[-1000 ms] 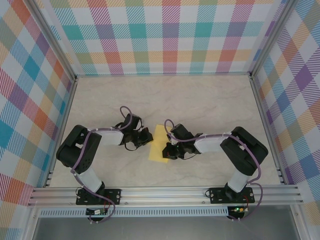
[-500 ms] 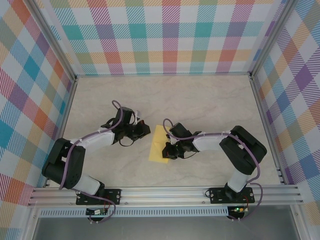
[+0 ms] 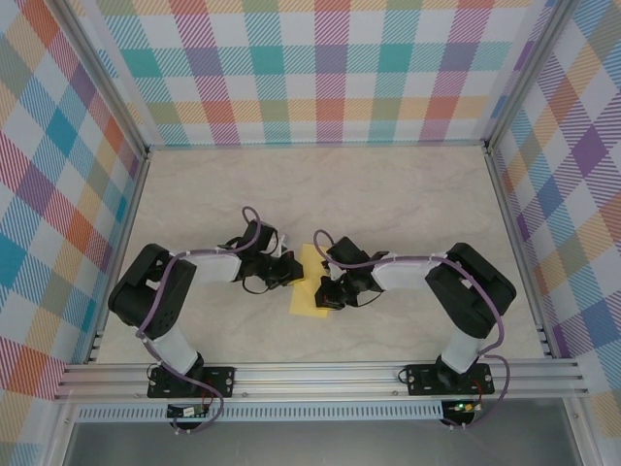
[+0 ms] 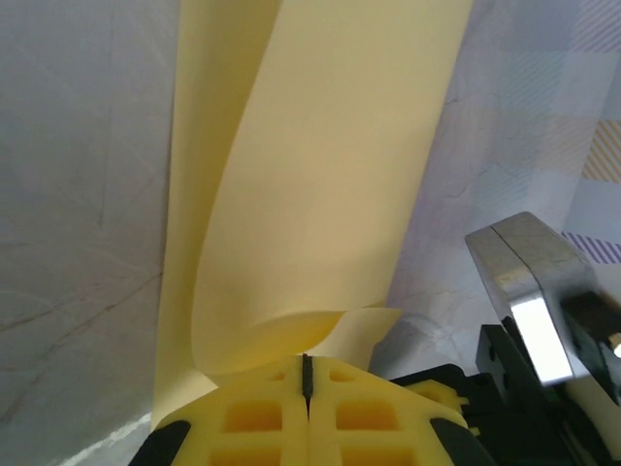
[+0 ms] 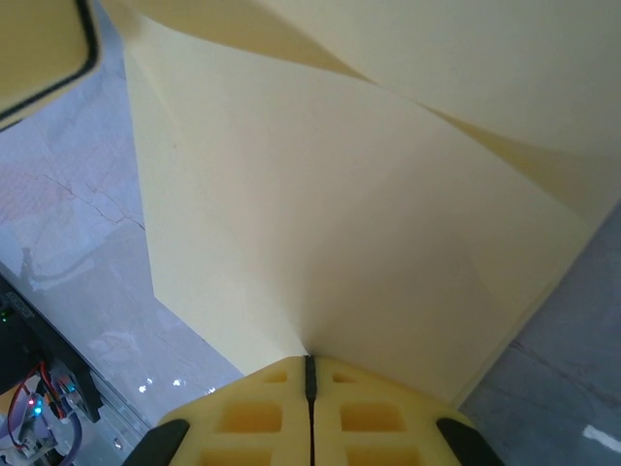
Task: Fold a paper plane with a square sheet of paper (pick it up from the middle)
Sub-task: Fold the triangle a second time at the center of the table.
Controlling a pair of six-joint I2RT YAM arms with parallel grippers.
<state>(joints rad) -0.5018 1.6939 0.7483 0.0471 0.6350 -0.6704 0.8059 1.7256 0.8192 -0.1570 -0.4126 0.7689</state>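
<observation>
The paper (image 3: 309, 296) lies partly folded mid-worktop (image 3: 408, 204), curling up between the arms. The left gripper (image 3: 287, 272) is shut but empty at one edge and the right gripper (image 3: 331, 291) is clenched on the opposite one. If the right one pulls or twists unevenly, I'd expect the thin sheet to tear, slip free or crease crooked.

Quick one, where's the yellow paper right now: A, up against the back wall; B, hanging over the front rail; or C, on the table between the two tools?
C: the top view shows the yellow paper on the table, with the left tool at its left edge and the right tool at its right edge.
</observation>
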